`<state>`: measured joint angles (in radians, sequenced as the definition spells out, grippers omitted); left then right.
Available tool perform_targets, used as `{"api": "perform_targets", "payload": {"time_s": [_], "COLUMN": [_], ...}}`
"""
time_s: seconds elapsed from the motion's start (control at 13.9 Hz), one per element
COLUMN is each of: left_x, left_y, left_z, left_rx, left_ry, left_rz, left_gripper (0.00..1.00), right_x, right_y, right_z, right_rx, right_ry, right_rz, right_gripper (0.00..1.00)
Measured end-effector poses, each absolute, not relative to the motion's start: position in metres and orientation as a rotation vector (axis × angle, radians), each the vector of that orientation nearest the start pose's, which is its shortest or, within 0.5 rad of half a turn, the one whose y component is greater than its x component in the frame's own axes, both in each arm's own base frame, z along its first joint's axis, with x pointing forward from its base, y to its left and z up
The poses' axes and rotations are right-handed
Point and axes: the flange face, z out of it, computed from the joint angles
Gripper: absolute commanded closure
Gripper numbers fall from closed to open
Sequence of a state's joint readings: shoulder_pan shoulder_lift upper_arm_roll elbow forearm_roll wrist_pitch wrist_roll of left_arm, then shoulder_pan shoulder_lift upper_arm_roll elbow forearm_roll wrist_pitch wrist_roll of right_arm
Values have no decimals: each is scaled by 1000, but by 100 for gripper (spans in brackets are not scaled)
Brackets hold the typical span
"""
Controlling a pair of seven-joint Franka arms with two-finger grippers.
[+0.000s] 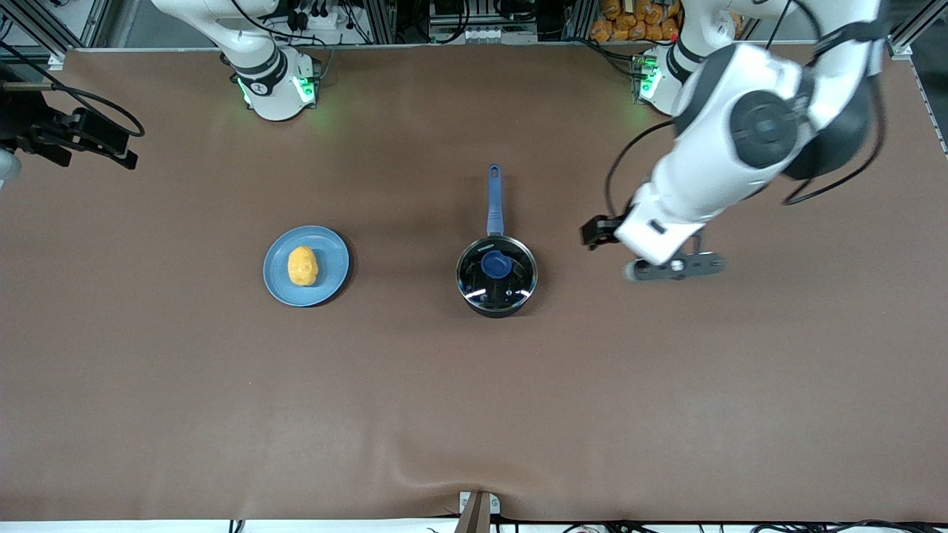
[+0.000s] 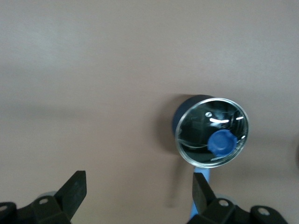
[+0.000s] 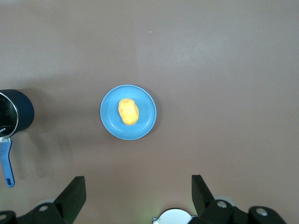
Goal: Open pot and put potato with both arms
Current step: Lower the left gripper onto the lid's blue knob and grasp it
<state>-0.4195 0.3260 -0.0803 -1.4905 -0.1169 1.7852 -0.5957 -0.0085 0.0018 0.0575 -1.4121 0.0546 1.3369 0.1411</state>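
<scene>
pot handle points to twelve o'clock, toward the arm bases; potato lies lengthwise likewise; left gripper and right gripper both wide open, empty.

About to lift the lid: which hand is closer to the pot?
Left. The left hand hangs open over bare table beside the pot, toward the left arm's end. The right hand is high above the plate, open.

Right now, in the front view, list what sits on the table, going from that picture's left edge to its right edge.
Flat light-blue plate carrying the lumpy yellow-orange potato → black saucepan with glass lid and blue knob → open left gripper, up over bare table.
</scene>
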Motion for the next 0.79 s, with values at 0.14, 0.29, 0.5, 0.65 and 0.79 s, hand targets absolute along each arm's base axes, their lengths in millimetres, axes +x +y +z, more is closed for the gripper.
{"api": "perform_targets", "payload": {"time_s": [0.14,0.29,0.5,0.65,0.79], "left_x": [568,559,543,538,536], "left_y": [-356,-395,-444,-459,-464], "left_z": [452,418,370,348,336], "left_rx": [-3213,-3209,-3210,-3201,-3172], "left_ry": [-204,-234,-278,-271,-266], "left_rz": [146,130,110,96,67], "left_gripper": [0,0,0,0,0], "right_x": [528,528,529,530,530], "right_y": [32,32,31,30,30], "right_z": [677,677,675,673,672], "right_rx": [-3090,-3090,-3090,-3090,-3090], "right_ry": [127,129,131,133,133], "right_rz": [131,133,139,145,148], "right_gripper": [0,0,0,0,0]}}
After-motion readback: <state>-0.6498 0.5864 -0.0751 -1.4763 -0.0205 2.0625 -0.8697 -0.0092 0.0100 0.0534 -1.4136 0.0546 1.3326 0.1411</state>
